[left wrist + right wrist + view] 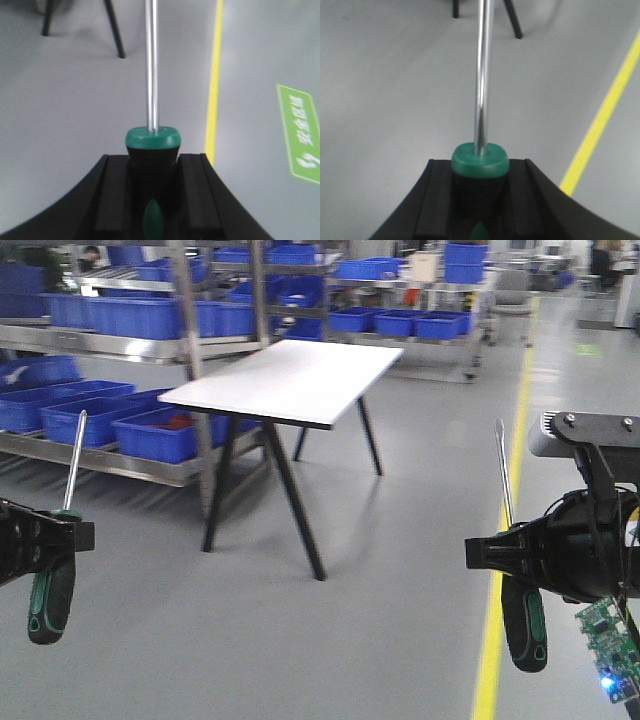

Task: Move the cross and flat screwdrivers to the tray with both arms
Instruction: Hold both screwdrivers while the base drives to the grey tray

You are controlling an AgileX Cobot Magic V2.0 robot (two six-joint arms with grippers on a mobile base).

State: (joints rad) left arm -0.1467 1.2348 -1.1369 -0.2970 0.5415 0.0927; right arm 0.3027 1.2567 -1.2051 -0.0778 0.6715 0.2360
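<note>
Screwdrivers stand upright in both clamps, nearest the camera. At eight o'clock of the front view, the left gripper (pixel 60 538) is clenched around the green-and-black handle of the left screwdriver (pixel 50 600), its shaft pointing to twelve o'clock. At four o'clock the right gripper (pixel 515 552) grasps the right screwdriver (pixel 524 625) the same way, the handle hanging below the jaws. A green circuit board (pixel 610 645) with a blue light sits at five o'clock beside the right arm. The wrist views show each green collar just above black pads squeezing the handle. Which tip is cross and which flat is too small to tell. A yellow floor line (pixel 510 500) runs past the right tool toward one o'clock. Farther back, near twelve o'clock, a white table (pixel 290 380) stands on black legs. Blue bins (pixel 90 420) fill metal shelves at ten o'clock.
</note>
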